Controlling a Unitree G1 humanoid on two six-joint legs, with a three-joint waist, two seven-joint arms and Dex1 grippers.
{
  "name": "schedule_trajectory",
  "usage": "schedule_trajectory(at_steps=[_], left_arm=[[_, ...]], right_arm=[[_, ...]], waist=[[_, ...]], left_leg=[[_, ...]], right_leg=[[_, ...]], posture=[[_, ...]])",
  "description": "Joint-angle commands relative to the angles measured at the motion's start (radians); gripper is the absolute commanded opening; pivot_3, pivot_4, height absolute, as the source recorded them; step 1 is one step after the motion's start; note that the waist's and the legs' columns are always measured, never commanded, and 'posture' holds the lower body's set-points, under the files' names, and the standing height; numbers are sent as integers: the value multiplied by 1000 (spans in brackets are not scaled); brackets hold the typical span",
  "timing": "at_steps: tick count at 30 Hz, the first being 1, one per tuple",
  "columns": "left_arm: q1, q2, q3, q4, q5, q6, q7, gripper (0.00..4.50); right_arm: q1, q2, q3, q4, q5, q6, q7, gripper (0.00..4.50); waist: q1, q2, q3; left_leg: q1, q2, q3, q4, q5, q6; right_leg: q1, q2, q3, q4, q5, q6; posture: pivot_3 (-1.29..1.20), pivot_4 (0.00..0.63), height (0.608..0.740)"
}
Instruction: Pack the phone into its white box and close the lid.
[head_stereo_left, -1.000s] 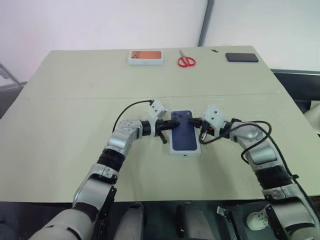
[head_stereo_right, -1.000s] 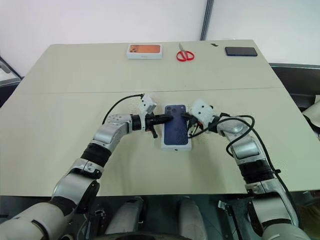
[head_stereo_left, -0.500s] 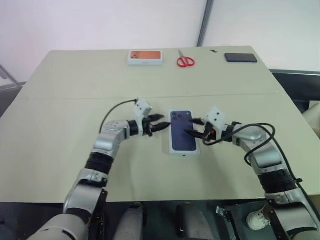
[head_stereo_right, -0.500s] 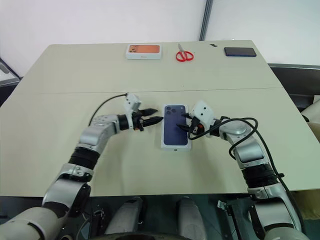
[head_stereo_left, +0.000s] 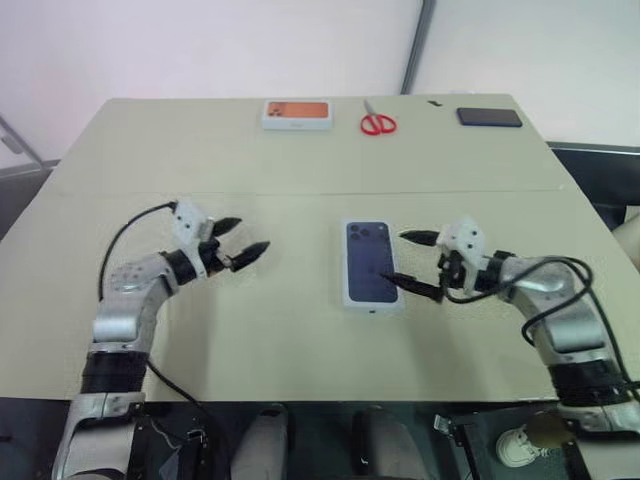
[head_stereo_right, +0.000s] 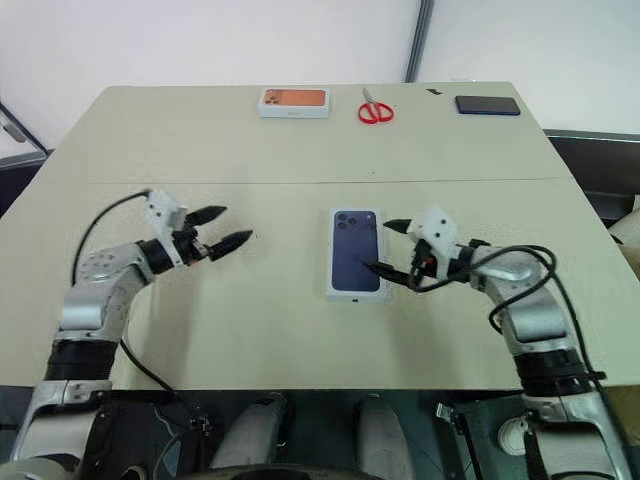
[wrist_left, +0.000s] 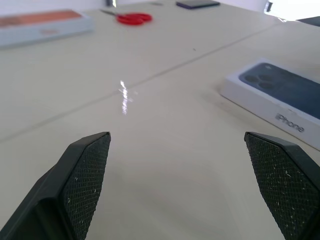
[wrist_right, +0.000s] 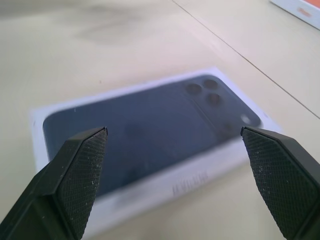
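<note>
The lid (head_stereo_left: 371, 264) sits closed on the table (head_stereo_left: 300, 330), a white rectangular cardboard cover with a dark blue phone printed on its flat top; the white box and the phone themselves cannot be seen under it. Its long axis runs from the near table edge toward the far edge, with the printed camera cluster at the far end and lettering on the long side walls. The right gripper (head_stereo_left: 411, 262) is released, its two black, finely textured, tapered fingers spread wide, level just beside the lid's right long side, one fingertip (head_stereo_left: 398, 279) over the lid's near-right edge; contact cannot be told. The left gripper (head_stereo_left: 242, 239) is also released, fingers apart, hanging well apart from the lid on its left side and pointing toward it. Far beyond both grippers, along the table's far edge, lie a white box with an orange picture (head_stereo_left: 296, 113), red-handled scissors (head_stereo_left: 378, 121) and a black phone (head_stereo_left: 488, 116). The tabletop is smooth, pale beige, with a thin seam (head_stereo_left: 300, 194) crossing it.
</note>
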Motion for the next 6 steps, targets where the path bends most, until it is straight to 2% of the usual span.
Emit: schedule_trajectory(at_steps=[1, 6], left_arm=[[110, 42, 82, -103, -60, 7, -16, 4500], [239, 90, 124, -136, -80, -13, -34, 4500]], right_arm=[[68, -25, -63, -84, 49, 8, 3, 4468], [94, -44, -80, -93, 52, 12, -6, 4468]], waist=[[-5, 1, 0], [-8, 1, 0]], left_leg=[[1, 0, 0, 0, 0, 0], [2, 1, 1, 0, 0, 1]], right_leg=[[0, 0, 1, 0, 0, 0], [0, 1, 4, 1, 0, -1]], posture=[[0, 150, 740], [0, 150, 740]])
